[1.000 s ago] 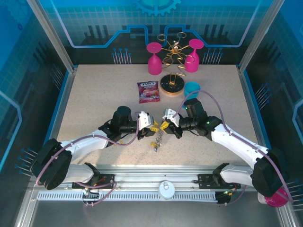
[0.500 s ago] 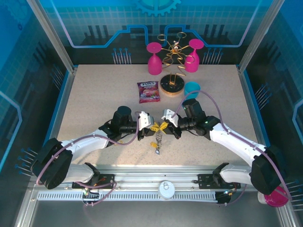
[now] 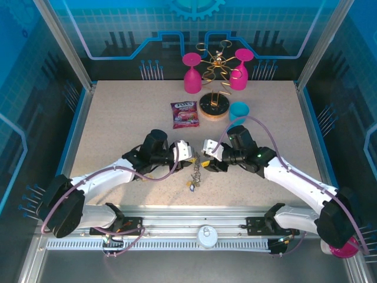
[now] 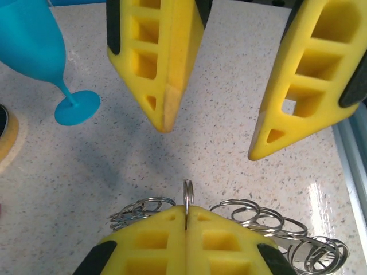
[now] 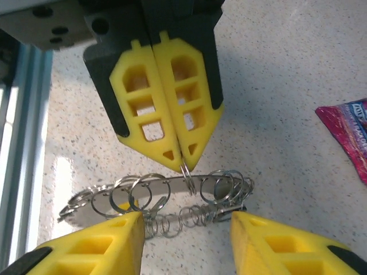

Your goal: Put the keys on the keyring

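My left gripper is shut on one small wire loop of the keyring. The keyring is a flat grey band with wire loops along its rim, and it hangs from that loop just over the table. In the top view the left gripper and right gripper face each other at the table's middle, with the keyring between and below them. A small key dangles at its low end. My right gripper stands open, its fingers either side of the ring and not touching it.
At the back stand two pink glasses and a gold wire rack on a round wooden base. A teal glass and a candy bag are beside it. A metal rail runs along the near edge.
The right gripper has opened and let go of the keyring. The left gripper has closed on a wire loop, and the ring has shifted slightly left.
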{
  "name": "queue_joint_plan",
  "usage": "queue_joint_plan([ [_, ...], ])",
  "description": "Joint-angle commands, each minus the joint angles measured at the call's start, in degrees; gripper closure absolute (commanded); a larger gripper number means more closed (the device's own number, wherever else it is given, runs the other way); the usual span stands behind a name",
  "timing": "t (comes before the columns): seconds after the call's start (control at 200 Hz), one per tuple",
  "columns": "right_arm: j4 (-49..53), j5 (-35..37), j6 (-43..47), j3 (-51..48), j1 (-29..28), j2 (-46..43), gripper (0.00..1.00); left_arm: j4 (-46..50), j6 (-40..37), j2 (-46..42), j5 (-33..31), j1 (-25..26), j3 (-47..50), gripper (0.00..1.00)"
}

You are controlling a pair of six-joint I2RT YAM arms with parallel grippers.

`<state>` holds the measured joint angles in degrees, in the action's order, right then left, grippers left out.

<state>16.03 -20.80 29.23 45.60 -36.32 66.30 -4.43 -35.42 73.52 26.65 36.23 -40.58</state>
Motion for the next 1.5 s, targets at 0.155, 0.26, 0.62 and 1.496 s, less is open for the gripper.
queue_joint_plan([
  [0.155, -5.80, 0.74, 6.01, -2.73, -2.68, 0.33, 0.67, 14.61, -10.77, -2.44, -2.77, 1.43, -6.54, 1.00],
  [0.26, -8.94, 0.97, 5.82, -3.47, -3.14, 1.40, 0.70, 14.89, -10.99, -3.24, -1.24, 1.53, -6.56, 1.00],
  [0.62, -15.29, -4.30, 5.58, -6.69, -3.67, 2.52, 0.72, 14.30, -10.11, -3.99, 1.56, 1.54, -6.07, 1.00],
  [1.496, -30.26, -8.09, 3.68, -12.86, -2.56, 2.86, 0.77, 14.89, -9.76, -3.78, 3.07, 1.48, -5.89, 1.00],
])
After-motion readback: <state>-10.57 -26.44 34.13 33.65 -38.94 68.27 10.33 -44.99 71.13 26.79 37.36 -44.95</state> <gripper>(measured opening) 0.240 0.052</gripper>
